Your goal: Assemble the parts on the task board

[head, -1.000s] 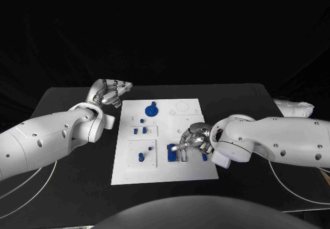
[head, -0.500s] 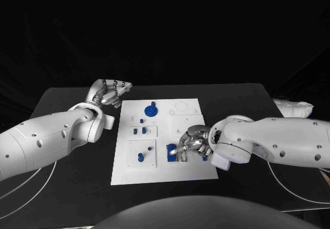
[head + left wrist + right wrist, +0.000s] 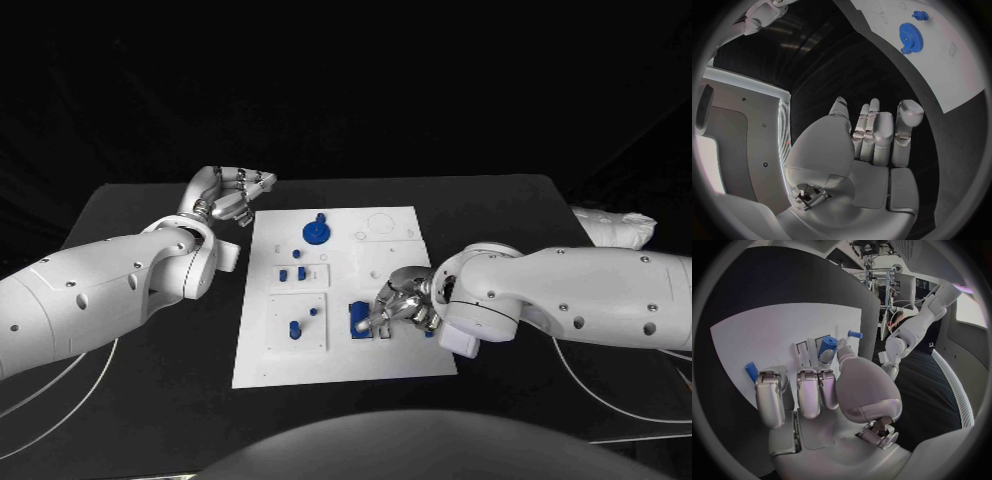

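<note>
Right hand [image 3: 817, 390] closed, empty, over blue parts on white task board [image 3: 411, 352]; left hand [image 3: 231, 195] curled, empty.

White arms [image 3: 101, 290], silver hands [image 3: 231, 195]

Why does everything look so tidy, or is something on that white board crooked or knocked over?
Nothing stands out. The white task board lies square on the black table, the blue gear sits flat, and the right hand rests over blue parts near the right edge.
</note>
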{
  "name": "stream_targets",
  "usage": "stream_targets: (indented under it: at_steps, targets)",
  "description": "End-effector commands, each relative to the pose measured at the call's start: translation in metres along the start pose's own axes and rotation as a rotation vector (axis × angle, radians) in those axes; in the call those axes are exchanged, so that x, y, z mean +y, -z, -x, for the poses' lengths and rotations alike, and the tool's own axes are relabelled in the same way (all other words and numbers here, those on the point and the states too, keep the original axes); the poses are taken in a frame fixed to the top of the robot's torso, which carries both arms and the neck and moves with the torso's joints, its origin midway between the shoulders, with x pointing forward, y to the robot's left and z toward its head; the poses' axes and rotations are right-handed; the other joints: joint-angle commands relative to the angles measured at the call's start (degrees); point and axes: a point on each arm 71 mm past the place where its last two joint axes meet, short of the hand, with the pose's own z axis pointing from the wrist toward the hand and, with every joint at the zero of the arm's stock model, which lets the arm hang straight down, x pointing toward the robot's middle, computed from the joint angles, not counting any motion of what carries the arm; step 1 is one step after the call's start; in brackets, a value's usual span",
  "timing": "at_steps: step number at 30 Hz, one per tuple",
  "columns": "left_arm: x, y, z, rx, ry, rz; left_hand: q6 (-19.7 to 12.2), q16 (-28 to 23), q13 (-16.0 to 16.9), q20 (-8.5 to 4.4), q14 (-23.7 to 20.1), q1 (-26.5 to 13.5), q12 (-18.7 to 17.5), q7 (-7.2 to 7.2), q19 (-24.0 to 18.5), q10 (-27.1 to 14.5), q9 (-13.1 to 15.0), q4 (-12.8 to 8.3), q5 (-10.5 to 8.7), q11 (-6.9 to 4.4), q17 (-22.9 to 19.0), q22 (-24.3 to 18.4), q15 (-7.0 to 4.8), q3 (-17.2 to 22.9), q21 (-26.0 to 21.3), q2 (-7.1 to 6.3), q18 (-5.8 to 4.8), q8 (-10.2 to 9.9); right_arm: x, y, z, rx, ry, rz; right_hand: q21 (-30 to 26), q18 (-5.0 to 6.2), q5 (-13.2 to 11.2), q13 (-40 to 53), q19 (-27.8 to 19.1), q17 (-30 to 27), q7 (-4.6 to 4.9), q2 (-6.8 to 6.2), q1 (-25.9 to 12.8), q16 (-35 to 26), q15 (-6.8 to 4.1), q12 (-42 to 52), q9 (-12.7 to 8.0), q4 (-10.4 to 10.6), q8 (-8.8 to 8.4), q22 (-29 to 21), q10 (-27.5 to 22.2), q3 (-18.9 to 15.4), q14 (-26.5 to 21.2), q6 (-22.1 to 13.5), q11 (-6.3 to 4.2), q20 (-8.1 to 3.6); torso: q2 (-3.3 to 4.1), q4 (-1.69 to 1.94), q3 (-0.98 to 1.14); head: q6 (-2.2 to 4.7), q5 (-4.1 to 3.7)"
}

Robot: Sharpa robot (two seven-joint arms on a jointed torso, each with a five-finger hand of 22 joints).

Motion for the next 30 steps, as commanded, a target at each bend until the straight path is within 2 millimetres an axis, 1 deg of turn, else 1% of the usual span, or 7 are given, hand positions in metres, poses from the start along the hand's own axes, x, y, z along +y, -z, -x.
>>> stream_targets:
  at_steps: [1,8,20,30]
  targets:
    - [-0.0018,-0.0005,-0.0024,0.018,0.006,-0.01,-0.3,-0.36,0.09,-0.11,-0.45,0.19,0.03,-0.13,-0.31,-0.06,0.03,0.02,0.34,-0.1,-0.06,2.73,0.1,-0.21,-0.19,0.22,-0.37,0.15,-0.0008,-0.0017,-0.0013,0.01,0.031,-0.013,0.26,-0.39,-0.04,15.06,6.1,15.09,0.07,-0.08,0.37,0.23,-0.36,0.16,0.05,-0.21,0.25,15.06,6.01,0.08,5.97,0.35,-0.57,-0.32,0.07,0.02,0.01,0.0,0.04]
    - [-0.0017,-0.0003,-0.0019,0.016,0.005,-0.009,-0.3,-0.36,0.09,-0.11,-0.45,0.19,0.03,-0.13,-0.31,-0.06,0.03,0.02,0.34,-0.1,-0.06,2.73,0.1,-0.21,-0.19,0.22,-0.37,0.15,-0.0025,-0.0033,0.0004,0.006,0.032,-0.022,0.26,-0.39,-0.04,15.06,6.1,15.09,0.08,0.05,0.31,0.23,-0.38,0.16,-0.01,-0.14,0.03,15.06,6.01,0.11,5.97,0.08,-0.57,-0.34,0.04,-0.04,-0.03,0.0,0.06]
    - [-0.0017,-0.0003,-0.0021,0.017,0.006,-0.009,-0.3,-0.41,0.09,-0.11,-0.5,0.29,0.02,-0.13,-0.32,-0.06,0.03,0.02,0.42,-0.1,-0.12,2.77,0.11,-0.34,-0.26,0.31,-0.37,0.15,-0.0055,-0.0039,0.0027,0.002,0.032,-0.033,0.26,-0.39,0.0,15.06,6.1,15.09,0.06,0.34,0.27,0.23,-0.39,0.16,-0.01,-0.04,-0.22,15.06,6.01,0.22,5.97,-0.21,-0.59,-0.36,0.03,0.0,0.03,0.0,0.07]
    - [-0.0016,-0.0002,-0.0017,0.016,0.005,-0.009,-0.3,-0.41,0.09,-0.11,-0.5,0.29,0.02,-0.13,-0.32,-0.06,0.03,0.02,0.42,-0.1,-0.12,2.77,0.11,-0.34,-0.26,0.31,-0.37,0.15,-0.0069,-0.0039,0.003,0.007,0.029,-0.037,0.26,-0.39,0.01,15.06,6.1,15.09,0.05,0.48,0.23,0.23,-0.4,0.16,0.0,0.02,-0.32,15.06,6.01,0.26,5.97,-0.32,-0.59,-0.37,0.03,-0.02,0.0,0.0,-0.01]
